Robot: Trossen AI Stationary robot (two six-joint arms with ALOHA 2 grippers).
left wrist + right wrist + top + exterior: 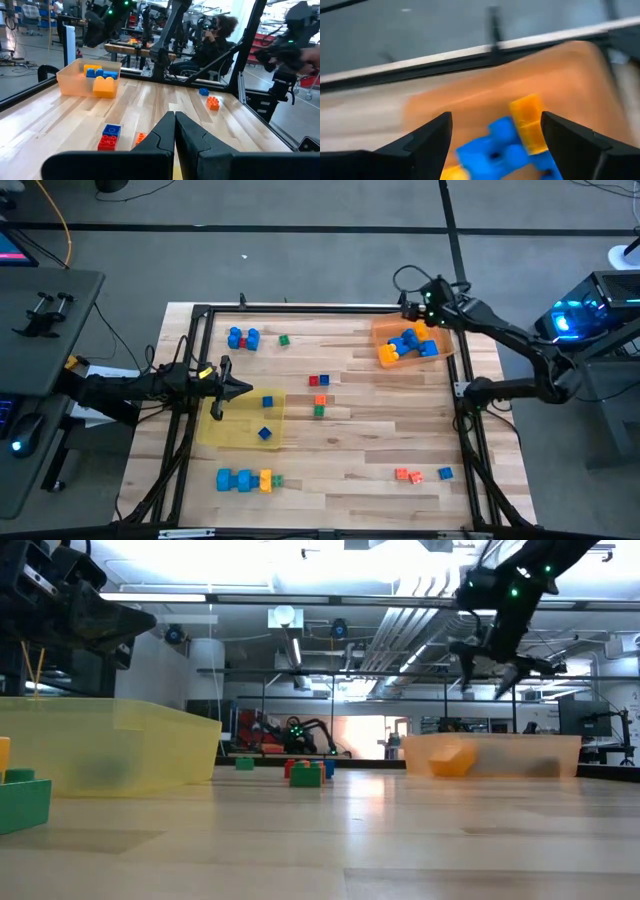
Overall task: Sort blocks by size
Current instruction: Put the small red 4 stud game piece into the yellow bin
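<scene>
While the right gripper (418,311) is hanging wide open and empty over the orange tray (384,330), the left gripper (240,389) is sitting closed on nothing, well above the yellow tray's rim.

Directly under the right gripper, blue and orange blocks (408,346) are lying piled in the orange tray; the right wrist view is showing them between the spread fingers (427,137). Just past the left gripper's tip, two small blue blocks (266,418) are sitting in the yellow tray. Further ahead of it, red, orange and green small blocks (319,394) are lying loose mid-surface. Off to either side of the left gripper, a blue cluster (243,338) with a green cube (284,340) on one side and a blue-yellow-green row (246,479) on the other are waiting unsorted. Well away from the right gripper, orange and blue blocks (421,475) are lying near the surface's near edge.

Risks, judging from here: the right gripper is starting high over the pile, so a careless descent could be clipping the tray wall and shifting it. The loose mid-surface blocks are lying close together, so a grab could be catching two or nudging neighbours. The left gripper is hovering well above the yellow tray's rim; sweeping forward after lowering could be pushing the tray.
</scene>
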